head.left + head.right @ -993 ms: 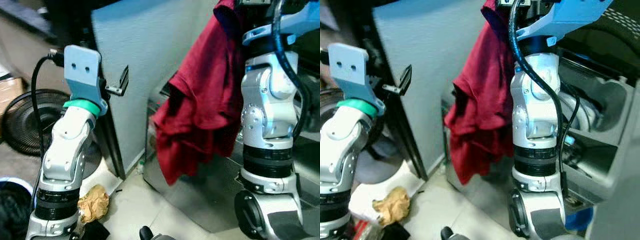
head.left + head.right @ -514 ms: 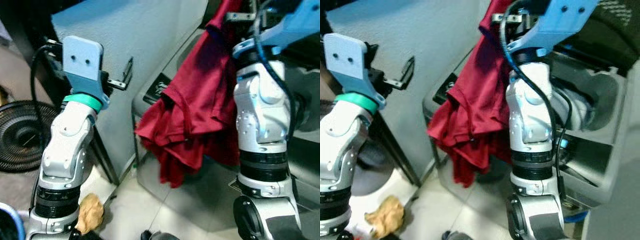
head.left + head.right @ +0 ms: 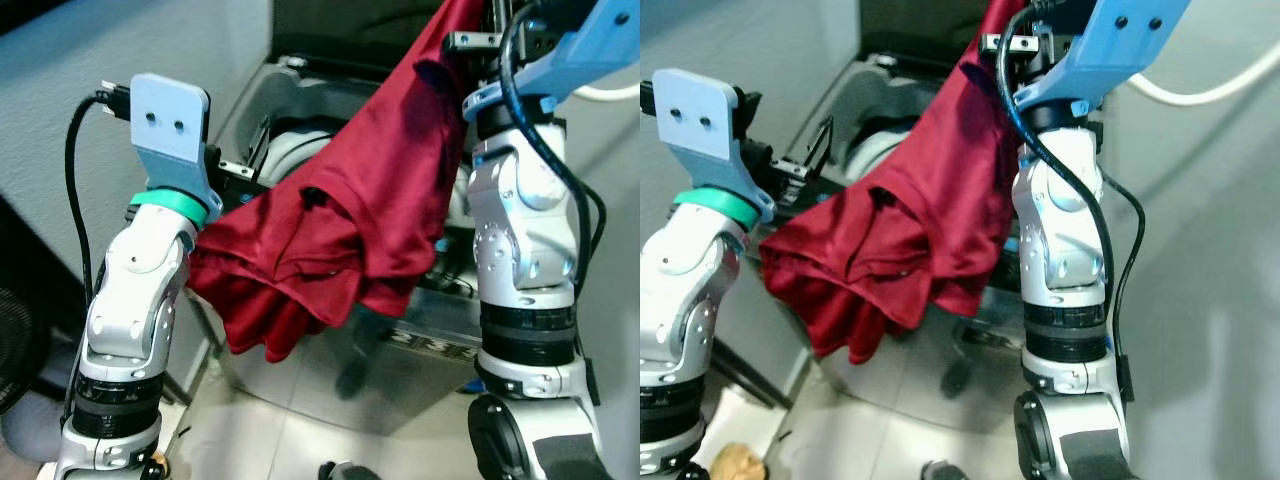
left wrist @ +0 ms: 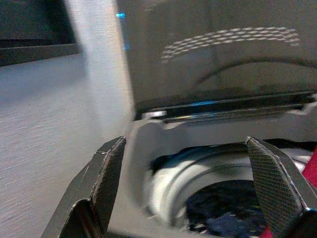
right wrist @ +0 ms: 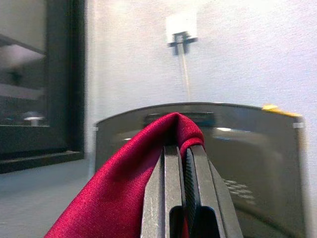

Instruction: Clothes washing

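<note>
My right gripper (image 5: 182, 148) is pinching a red shirt (image 3: 340, 225), its length slanting down toward my left over the open washing machine (image 4: 208, 148); my left gripper (image 4: 190, 171) is gaping empty.

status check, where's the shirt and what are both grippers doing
Right gripper shut on red shirt, held high over the open washer. Left gripper open beside the shirt, pointing into the drum. Shirt hangs outside the tub; dark laundry already inside.

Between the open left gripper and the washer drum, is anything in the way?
No. In the left wrist view, the left gripper frames the washer drum with bare air between; the red shirt only edges in.
</note>
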`<state>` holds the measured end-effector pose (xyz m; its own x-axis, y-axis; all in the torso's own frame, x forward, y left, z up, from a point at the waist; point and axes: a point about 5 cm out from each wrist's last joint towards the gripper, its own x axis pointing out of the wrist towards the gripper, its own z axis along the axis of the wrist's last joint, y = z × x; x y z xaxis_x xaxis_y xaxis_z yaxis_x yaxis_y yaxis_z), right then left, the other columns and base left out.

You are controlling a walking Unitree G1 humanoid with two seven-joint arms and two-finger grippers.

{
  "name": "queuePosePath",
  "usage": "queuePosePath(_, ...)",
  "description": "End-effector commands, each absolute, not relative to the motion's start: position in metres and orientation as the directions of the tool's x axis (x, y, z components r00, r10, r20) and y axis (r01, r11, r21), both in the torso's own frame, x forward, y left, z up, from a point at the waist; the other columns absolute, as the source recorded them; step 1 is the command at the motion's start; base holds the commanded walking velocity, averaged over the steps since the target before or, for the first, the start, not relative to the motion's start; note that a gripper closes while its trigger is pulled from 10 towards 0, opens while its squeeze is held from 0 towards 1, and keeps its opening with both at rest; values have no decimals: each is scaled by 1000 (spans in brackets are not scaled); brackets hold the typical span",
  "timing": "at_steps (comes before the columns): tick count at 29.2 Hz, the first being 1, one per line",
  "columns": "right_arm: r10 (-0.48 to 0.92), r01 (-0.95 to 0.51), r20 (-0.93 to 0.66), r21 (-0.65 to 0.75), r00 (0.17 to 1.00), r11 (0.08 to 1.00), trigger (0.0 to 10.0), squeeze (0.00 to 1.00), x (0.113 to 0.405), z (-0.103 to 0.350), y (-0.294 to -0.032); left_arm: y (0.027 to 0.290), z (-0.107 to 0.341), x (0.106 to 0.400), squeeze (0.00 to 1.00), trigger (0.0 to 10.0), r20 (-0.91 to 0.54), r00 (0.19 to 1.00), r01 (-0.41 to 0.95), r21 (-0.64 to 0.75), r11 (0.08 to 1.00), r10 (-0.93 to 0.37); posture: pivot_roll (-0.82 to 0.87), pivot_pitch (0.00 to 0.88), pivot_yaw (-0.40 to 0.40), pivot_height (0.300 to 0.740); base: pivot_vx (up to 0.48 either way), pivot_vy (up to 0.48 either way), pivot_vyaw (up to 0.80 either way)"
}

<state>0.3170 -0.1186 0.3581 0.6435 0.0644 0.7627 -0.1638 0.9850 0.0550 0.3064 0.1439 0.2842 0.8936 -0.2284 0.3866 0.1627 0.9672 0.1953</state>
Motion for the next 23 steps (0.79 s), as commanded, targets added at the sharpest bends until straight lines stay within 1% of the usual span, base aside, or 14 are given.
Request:
queuePosePath(1, 62, -166, 780, 54, 623, 985, 10000, 0, 313, 363, -118, 145, 283, 305, 0, 10000, 379, 898, 161, 194, 968, -225, 69, 51, 11, 740, 0, 0, -800)
queuePosePath(13, 69, -176, 783, 53, 618, 983, 10000, 0, 312, 364, -117, 145, 283, 305, 0, 10000, 377, 899, 160, 186, 969, -221, 69, 48, 9, 740, 0, 0, -800)
queuePosePath(23, 53, -165, 768, 69, 639, 984, 10000, 0, 317, 362, -118, 145, 282, 306, 0, 10000, 377, 900, 160, 185, 970, -220, 69, 39, 8, 740, 0, 0, -800)
